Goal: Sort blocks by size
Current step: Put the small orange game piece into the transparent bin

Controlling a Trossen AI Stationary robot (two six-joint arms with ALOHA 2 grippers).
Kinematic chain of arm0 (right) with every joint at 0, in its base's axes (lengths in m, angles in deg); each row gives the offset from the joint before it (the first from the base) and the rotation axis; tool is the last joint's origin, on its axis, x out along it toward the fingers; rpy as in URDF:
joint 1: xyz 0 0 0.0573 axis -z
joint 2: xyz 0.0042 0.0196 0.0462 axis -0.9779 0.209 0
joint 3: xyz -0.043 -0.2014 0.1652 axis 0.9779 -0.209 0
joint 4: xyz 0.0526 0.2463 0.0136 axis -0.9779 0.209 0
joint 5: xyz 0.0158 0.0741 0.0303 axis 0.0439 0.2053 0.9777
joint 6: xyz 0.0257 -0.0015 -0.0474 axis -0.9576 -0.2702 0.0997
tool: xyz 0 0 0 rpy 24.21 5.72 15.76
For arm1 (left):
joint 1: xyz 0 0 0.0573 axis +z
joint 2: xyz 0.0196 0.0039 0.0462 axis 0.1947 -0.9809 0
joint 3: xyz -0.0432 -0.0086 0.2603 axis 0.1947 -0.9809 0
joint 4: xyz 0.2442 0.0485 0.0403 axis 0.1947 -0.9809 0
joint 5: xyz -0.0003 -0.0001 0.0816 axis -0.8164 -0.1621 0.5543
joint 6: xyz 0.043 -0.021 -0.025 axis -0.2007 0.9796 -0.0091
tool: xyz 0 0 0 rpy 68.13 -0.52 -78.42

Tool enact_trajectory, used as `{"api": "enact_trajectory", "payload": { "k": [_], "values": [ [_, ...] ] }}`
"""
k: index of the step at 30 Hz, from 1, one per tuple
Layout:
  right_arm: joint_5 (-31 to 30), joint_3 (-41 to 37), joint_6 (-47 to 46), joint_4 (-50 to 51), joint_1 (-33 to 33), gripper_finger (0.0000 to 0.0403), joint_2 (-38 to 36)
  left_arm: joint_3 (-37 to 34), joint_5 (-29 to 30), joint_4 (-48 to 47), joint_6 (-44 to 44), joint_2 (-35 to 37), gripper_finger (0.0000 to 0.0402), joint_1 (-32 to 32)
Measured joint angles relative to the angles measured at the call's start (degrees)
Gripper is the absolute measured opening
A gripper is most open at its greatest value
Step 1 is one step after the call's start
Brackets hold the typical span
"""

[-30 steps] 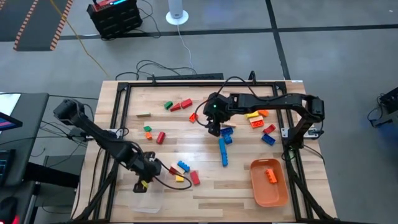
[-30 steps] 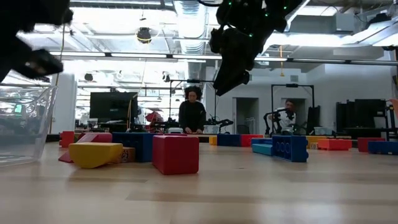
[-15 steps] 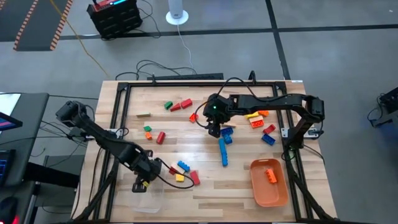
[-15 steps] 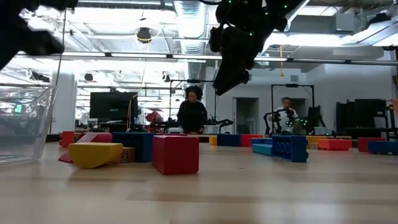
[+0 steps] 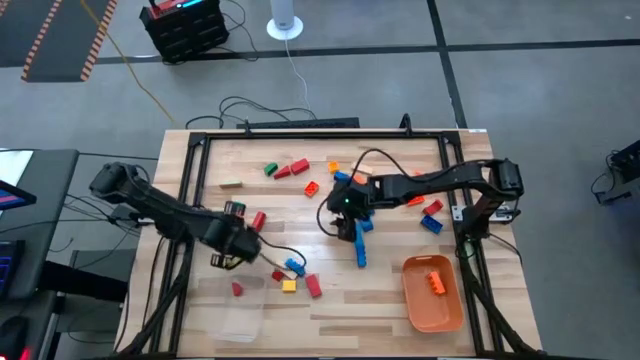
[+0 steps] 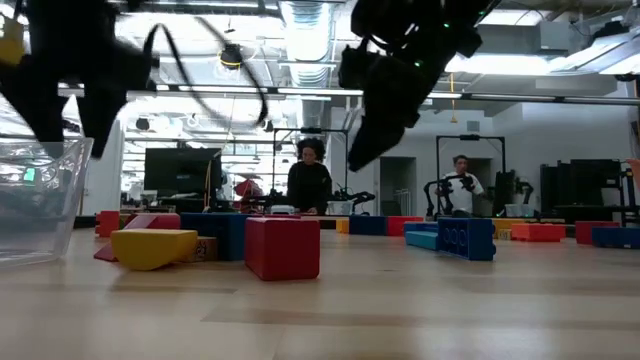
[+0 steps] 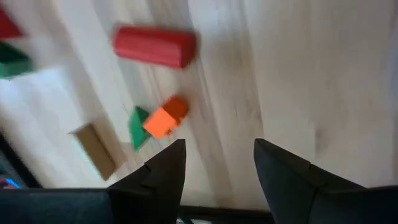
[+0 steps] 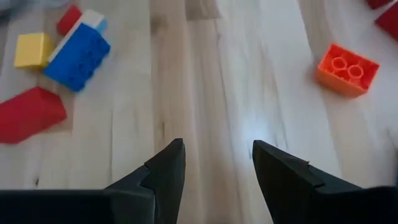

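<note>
Blocks lie scattered on the wooden table (image 5: 400,310). A red (image 5: 258,221), an orange (image 5: 238,208) and a tan (image 5: 231,184) block lie at the left. A blue (image 5: 293,266), a yellow (image 5: 289,286) and a red (image 5: 313,286) block lie nearer the front. A long blue bar (image 5: 358,245) lies mid-table. My left gripper (image 5: 235,232) is open and empty above the table, just near of the red block (image 7: 154,46). My right gripper (image 5: 338,218) is open and empty beside the blue bar's far end. Its wrist view shows bare wood between its fingers (image 8: 168,168).
A clear plastic tray (image 5: 235,312) at the front left holds a small red block (image 5: 237,289). An orange tray (image 5: 432,300) at the front right holds an orange block (image 5: 437,282). More blocks lie at the far side (image 5: 290,168) and right (image 5: 425,205). People stand in the room beyond the table.
My left gripper has gone from above the clear tray toward the table's far edge and turned toward the red, orange and tan blocks. A small red block now shows in the clear tray where the gripper stood. My right gripper has gone a little toward the near edge.
</note>
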Motion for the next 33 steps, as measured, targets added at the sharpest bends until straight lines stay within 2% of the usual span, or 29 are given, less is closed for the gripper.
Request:
{"api": "enact_trajectory", "payload": {
  "k": [6, 9, 14, 24, 33],
  "values": [
    [-0.02, -0.33, -0.86, -0.27, -3.38, 0.0217, 0.17, -3.24, 0.49, 2.57, -14.98, 0.0, 0.0183, 8.45],
    [-0.2, -0.31, -0.89, -0.73, -4.01, 0.0217, 0.17, -3.93, 2.23, 4.4, -22.92, 0.02, 0.0183, 10.69],
    [-0.37, -0.31, -1.42, -0.8, -4.0, 0.0217, 0.17, -7.26, 1.97, 8.17, -33.6, -0.02, 0.0193, 12.71],
    [-0.41, -0.31, -1.54, -3.66, -3.96, 0.0217, 0.17, -11.59, 3.3, 14.46, -45.49, 0.0, 0.0226, 13.63],
    [-0.41, -0.31, -2.2, -3.65, -3.96, 0.0217, 0.17, -16.68, 5.91, 19.37, -47.47, 0.0, 0.0224, 17.28]
  ]
}}
